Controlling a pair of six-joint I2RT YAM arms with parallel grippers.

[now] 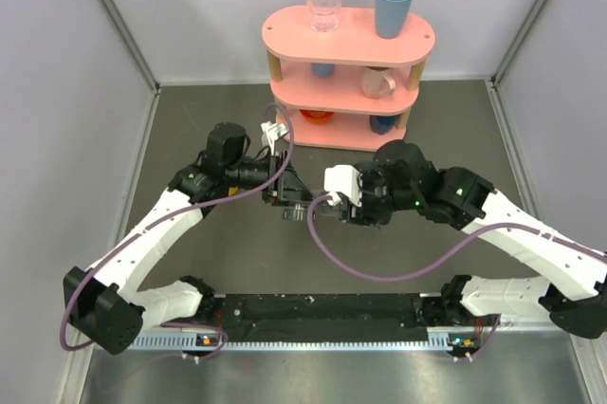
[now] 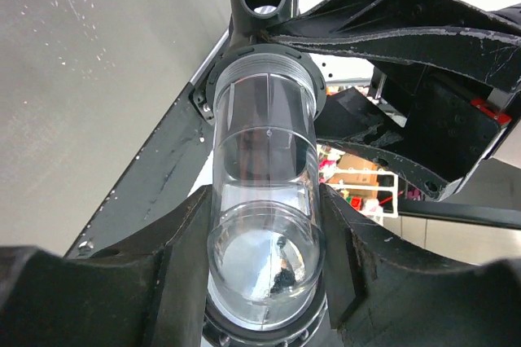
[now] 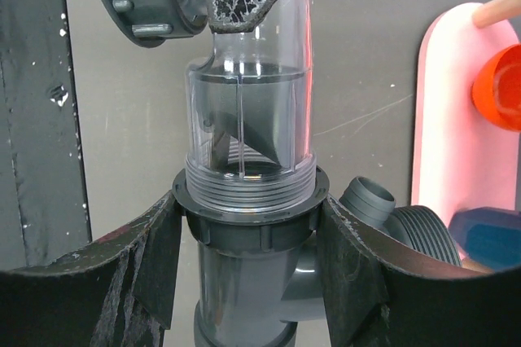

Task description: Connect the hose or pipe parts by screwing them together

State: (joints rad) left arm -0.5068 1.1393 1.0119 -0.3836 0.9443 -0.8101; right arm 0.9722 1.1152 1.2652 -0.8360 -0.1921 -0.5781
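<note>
Clear smoky tube (image 2: 264, 160), threaded end seated in dk-grey T-fitting (image 3: 244, 298) collar, held mid-air over surface (image 1: 209, 119) ctr. L fingers (image 2: 163, 265) clamp tube; R fingers (image 3: 155, 257) grip fitting collar.

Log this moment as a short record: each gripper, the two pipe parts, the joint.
left gripper: shut on the clear tube
right gripper: shut on the grey T fitting, at its collar
joint: tube's threaded end sits in the fitting's collar, threads showing above it
place: between the arms, in front of the pink shelf
</note>
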